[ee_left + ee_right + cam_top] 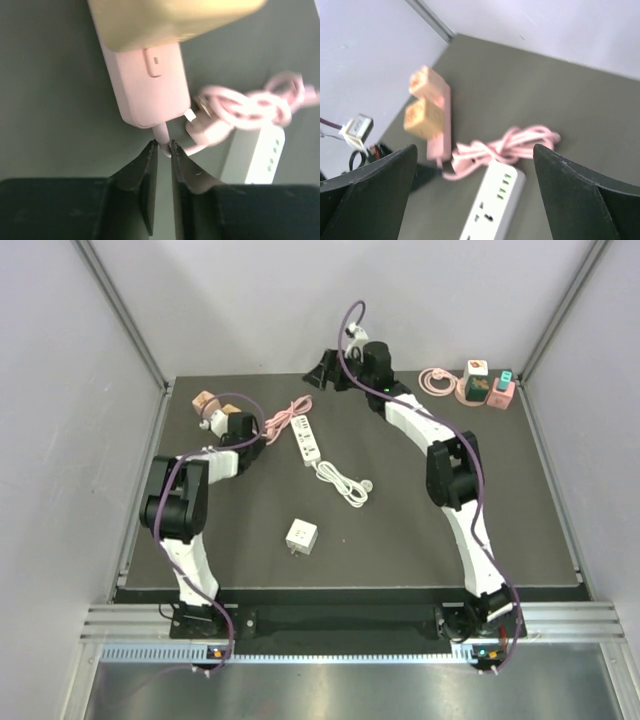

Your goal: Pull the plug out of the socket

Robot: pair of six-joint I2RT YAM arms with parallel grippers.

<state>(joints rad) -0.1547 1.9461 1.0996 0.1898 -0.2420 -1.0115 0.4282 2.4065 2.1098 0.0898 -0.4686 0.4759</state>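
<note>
Plug (175,20), tan, likely rigid and light, sits in a pink socket strip (150,85) at ten o'clock on the worktop (400,530). Left pincer (162,147) is nearly together, nipping the strip's soft cord (161,134); right pincer (475,150) gapes apart. Best hold: the plug's hard sides.

Dark table (400,550) enclosed by plain pale grey walls (250,310).

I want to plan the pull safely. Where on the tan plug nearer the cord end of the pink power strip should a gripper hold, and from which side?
Grip the tan plug across two opposite flat side faces, coming from above. It is a blocky cube standing proud of the pink power strip, so its sides are free; it probably pulls straight up.
</note>
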